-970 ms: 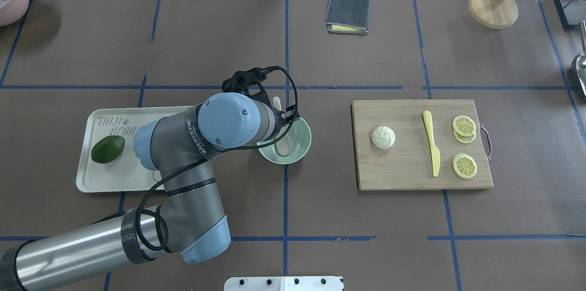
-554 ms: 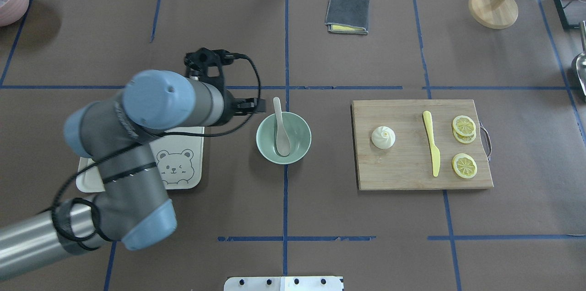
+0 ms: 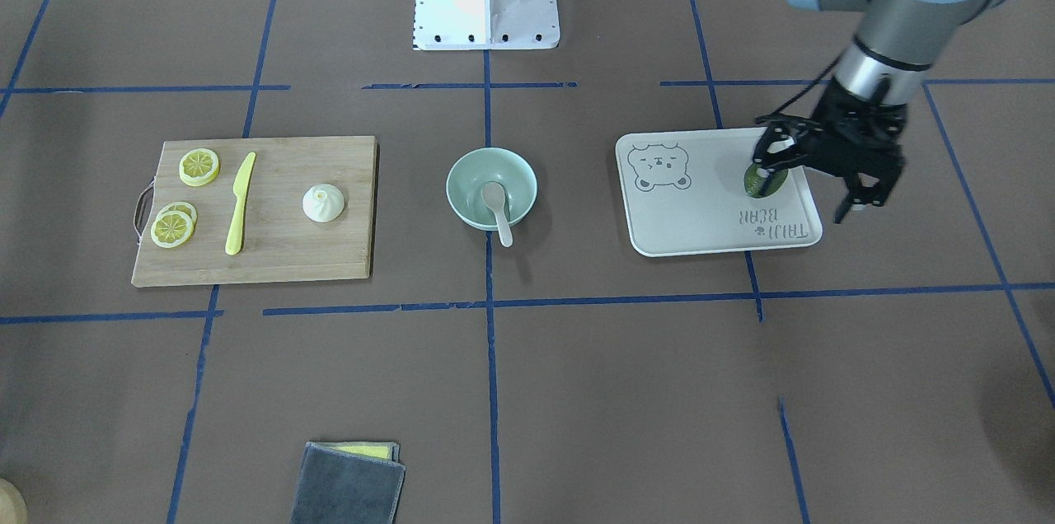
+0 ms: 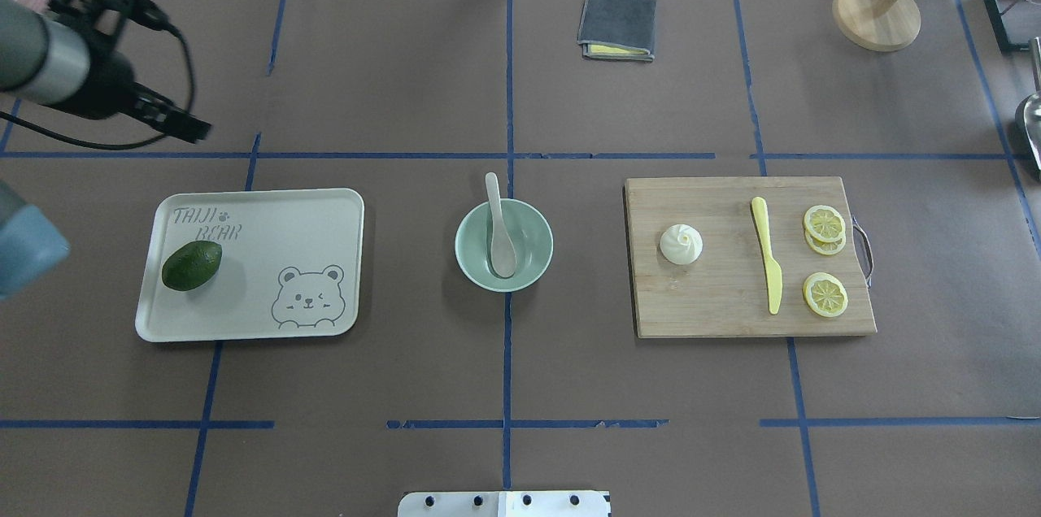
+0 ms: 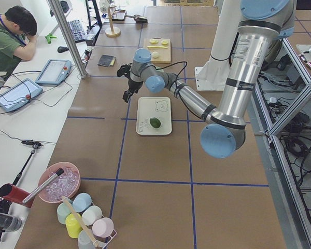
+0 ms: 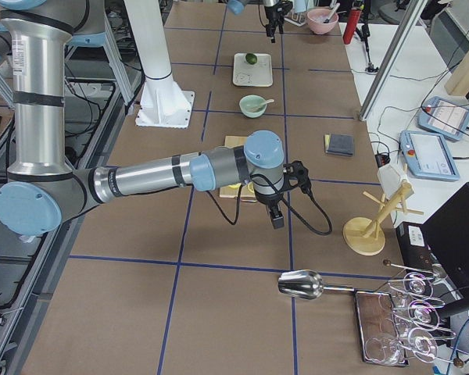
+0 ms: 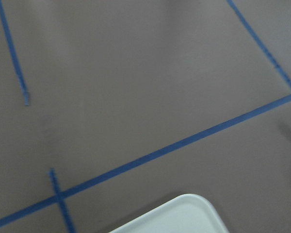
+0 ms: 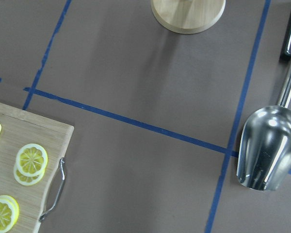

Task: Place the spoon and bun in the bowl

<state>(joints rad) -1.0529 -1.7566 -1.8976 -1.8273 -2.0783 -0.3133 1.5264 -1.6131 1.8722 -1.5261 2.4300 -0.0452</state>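
Observation:
The pale spoon (image 4: 496,224) lies in the mint-green bowl (image 4: 466,257) at the table's middle, scoop inside and handle over the far rim; both also show in the front-facing view, spoon (image 3: 497,207) and bowl (image 3: 461,203). The white swirled bun (image 4: 681,244) sits on the wooden cutting board (image 4: 716,306) to the right of the bowl. My left gripper (image 4: 189,128) is far left, beyond the tray, empty and looks open; it also shows in the front-facing view (image 3: 857,198). My right gripper (image 6: 275,217) shows only in the exterior right view, empty, and I cannot tell whether it is open.
An off-white bear tray (image 4: 325,204) with a dark green fruit (image 4: 192,265) lies left of the bowl. A yellow knife (image 4: 767,257) and lemon slices (image 4: 825,224) share the board. A grey cloth (image 4: 616,26), wooden stand (image 4: 876,13) and metal scoop (image 8: 266,145) lie farther off.
My left arm has pulled back from over the bowl to the far left of the table. The spoon stays in the bowl, free of the gripper.

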